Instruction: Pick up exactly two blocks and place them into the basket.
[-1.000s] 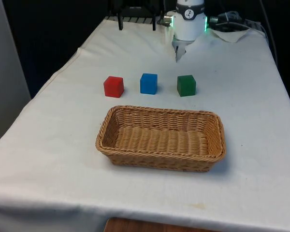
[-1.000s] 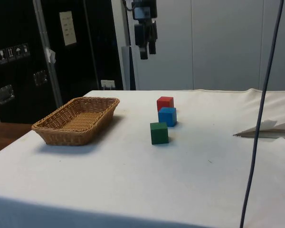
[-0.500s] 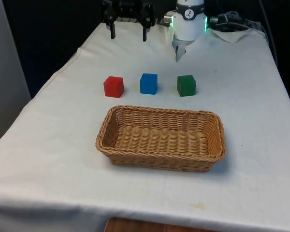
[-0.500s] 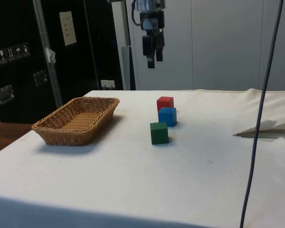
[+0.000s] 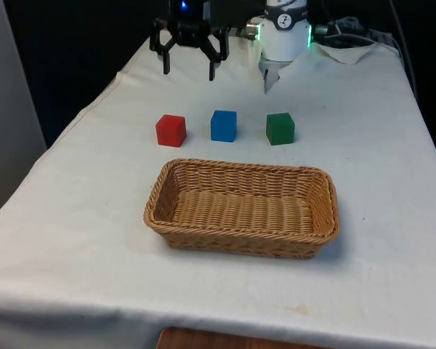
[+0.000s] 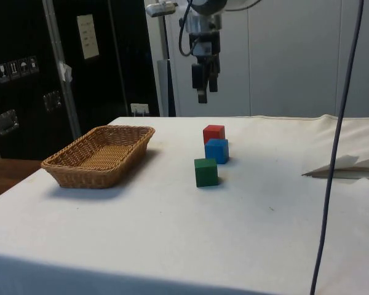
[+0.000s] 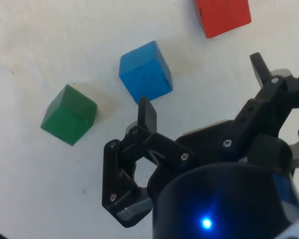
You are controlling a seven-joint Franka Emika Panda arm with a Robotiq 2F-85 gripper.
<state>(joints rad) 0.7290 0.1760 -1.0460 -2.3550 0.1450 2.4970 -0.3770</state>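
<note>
The basket (image 5: pixel 243 209) rests on the tabletop (image 5: pixel 378 167) with its long axis running from the front view's left to its right, opening upward. Beyond it the red block (image 5: pixel 171 130), blue block (image 5: pixel 224 125) and green block (image 5: pixel 280 128) form a row parallel to that axis, apart from one another. The end effector (image 5: pixel 188 67) hangs above the tabletop behind the red and blue blocks, fingers (image 7: pixel 147 115) spread and empty. Compared with one second earlier, it is lower and nearer the blocks. In the wrist view the red block (image 7: pixel 223 16) is cut off at the frame edge.
</note>
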